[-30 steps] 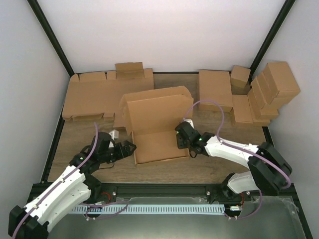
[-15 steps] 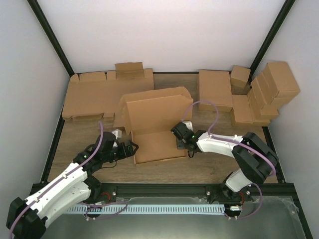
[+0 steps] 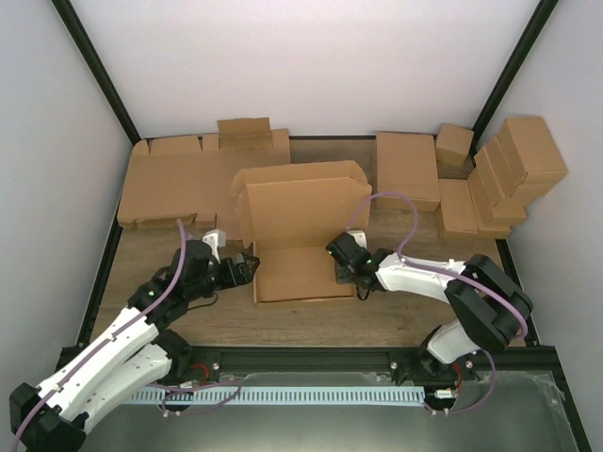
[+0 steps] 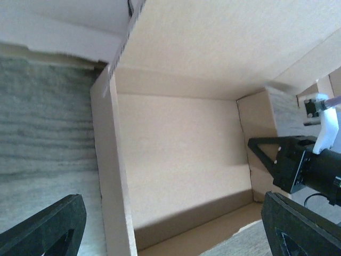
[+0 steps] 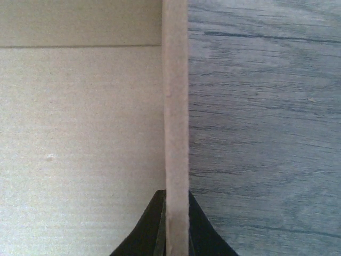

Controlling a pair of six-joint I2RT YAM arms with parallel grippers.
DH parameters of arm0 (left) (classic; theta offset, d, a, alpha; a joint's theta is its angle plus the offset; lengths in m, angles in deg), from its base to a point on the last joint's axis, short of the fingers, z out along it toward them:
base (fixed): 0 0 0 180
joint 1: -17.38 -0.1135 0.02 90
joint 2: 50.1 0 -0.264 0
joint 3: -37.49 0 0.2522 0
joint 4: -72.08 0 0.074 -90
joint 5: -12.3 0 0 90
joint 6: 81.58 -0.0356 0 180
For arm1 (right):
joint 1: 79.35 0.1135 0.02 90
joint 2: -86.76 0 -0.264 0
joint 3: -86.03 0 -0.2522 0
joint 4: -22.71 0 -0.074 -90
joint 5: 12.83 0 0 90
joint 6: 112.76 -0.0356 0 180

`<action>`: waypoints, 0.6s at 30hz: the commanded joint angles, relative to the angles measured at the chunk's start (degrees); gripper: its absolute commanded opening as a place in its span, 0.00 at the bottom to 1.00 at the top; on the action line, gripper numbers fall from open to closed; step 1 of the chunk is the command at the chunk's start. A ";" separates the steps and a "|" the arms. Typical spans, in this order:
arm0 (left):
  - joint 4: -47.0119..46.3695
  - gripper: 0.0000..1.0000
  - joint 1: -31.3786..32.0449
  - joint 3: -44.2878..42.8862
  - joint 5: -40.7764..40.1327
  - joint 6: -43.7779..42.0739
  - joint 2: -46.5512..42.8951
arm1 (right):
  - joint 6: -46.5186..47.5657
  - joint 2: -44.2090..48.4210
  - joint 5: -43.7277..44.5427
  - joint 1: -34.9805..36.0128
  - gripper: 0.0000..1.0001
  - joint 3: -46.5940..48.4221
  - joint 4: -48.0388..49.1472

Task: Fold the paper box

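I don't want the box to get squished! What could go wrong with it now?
The right gripper pinches only the thin right wall of the paper box, so a pull might bend or tear it. The left gripper is open, holding nothing, so the box could slide. The raised lid stands unheld and may flop down.

Left fingers (image 4: 48, 229) spread wide apart; right fingers (image 5: 149, 234) pinched tight on a side wall of the paper box (image 5: 176, 106).

Bright, even, diffuse light.
Top view sharp; wrist views softer, right fingers (image 5: 151, 233) blurred, faint shadow inside box (image 4: 181, 144).
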 commanded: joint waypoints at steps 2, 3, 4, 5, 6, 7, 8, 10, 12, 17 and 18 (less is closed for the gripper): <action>0.85 0.94 0.31 -3.97 -4.87 -5.52 -1.19 | 1.98 2.60 1.74 -0.95 0.01 -0.35 -0.38; 0.95 0.97 0.23 -4.52 -5.83 -5.86 -0.92 | 2.44 2.84 1.43 -1.08 0.01 -0.47 -0.27; 1.42 0.98 0.15 -5.00 -7.47 -5.11 -0.62 | 3.00 3.16 0.94 -1.30 0.01 -0.61 -0.02; 1.83 0.99 -0.05 -5.40 -9.58 -4.57 -0.35 | 3.61 3.53 0.20 -1.62 0.01 -0.78 0.29; 1.72 0.99 -0.29 -5.63 -11.20 -4.62 -0.06 | 4.07 3.94 -0.43 -2.01 0.01 -1.01 0.60; 0.97 0.99 -0.76 -5.52 -12.09 -5.15 0.08 | 4.51 4.30 -1.11 -2.34 0.01 -1.34 0.98; 0.09 0.98 -1.34 -5.59 -12.06 -5.98 0.26 | 5.15 4.68 -1.84 -2.70 0.01 -1.54 1.42; -1.88 0.98 -1.96 -6.21 -11.83 -7.83 0.69 | 6.14 4.95 -3.28 -3.33 0.01 -1.77 1.79; -2.77 0.98 -2.00 -7.28 -13.28 -9.28 1.71 | 6.89 4.96 -4.21 -3.59 0.01 -1.77 2.08; -2.62 0.91 -2.11 -12.51 -16.59 -12.94 9.66 | 8.07 4.70 -5.55 -3.59 0.01 -1.17 2.64; -2.55 0.88 -2.10 -13.72 -16.69 -13.64 11.52 | 8.09 4.76 -5.84 -3.59 0.02 -1.25 2.83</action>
